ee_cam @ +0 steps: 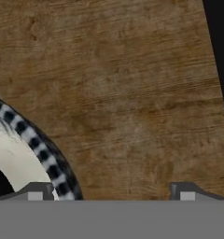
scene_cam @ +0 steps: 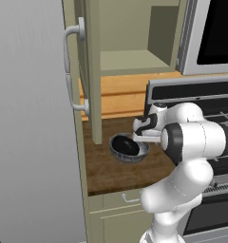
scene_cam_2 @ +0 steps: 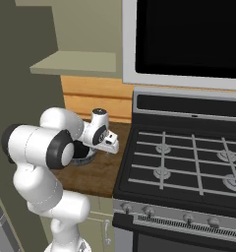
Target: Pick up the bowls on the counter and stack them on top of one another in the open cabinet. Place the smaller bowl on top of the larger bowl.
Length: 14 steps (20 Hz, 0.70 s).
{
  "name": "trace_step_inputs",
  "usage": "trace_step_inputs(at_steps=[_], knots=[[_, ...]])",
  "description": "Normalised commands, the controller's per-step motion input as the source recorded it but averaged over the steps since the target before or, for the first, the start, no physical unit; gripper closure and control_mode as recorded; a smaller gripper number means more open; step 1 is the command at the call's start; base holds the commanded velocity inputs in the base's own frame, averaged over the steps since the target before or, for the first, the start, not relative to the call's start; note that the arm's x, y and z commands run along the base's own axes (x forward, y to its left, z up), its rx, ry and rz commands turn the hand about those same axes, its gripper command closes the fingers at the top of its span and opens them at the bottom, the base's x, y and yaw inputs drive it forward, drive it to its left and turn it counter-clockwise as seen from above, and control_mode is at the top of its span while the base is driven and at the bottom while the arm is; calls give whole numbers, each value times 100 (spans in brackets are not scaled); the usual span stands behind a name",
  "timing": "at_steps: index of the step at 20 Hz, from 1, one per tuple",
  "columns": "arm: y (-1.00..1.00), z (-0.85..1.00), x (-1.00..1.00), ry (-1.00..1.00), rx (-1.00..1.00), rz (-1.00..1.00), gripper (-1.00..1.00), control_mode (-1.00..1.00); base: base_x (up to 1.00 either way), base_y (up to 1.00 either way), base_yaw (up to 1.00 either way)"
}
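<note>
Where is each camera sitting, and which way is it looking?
Left base view: behind the arm's left, facing the open cabinet, the counter and the larger bowl holding the smaller bowl; the arm rises lower right.
Right base view: behind its right, facing the stove; the arm rises lower left.
Hand view: on the hand, looking down at counter wood; open claw tips at the bottom.
All three share the counter.

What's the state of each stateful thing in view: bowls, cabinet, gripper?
Small solid black bowl: upright, sitting inside the larger bowl on the counter.
Wide grey-blue ribbed bowl: upright on the dark wood-grain counter, not gripped.
Olive-beige wall cabinet: door open, shelf bare.
Two-finger gripper: open, over the ribbed bowl's rim, holding nothing.
</note>
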Motion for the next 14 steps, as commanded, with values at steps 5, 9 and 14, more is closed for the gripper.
trace_step_inputs(at_steps=[5, 9, 14], knots=[[0, 0, 0, 0, 0, 0, 100, -100, 0, 0, 0], [0, 0, -7, 0, 0, 0, 100, -100, 0, 0, 0], [0, 8, -20, -2, 0, 0, 100, -100, 0, 0, 0]])
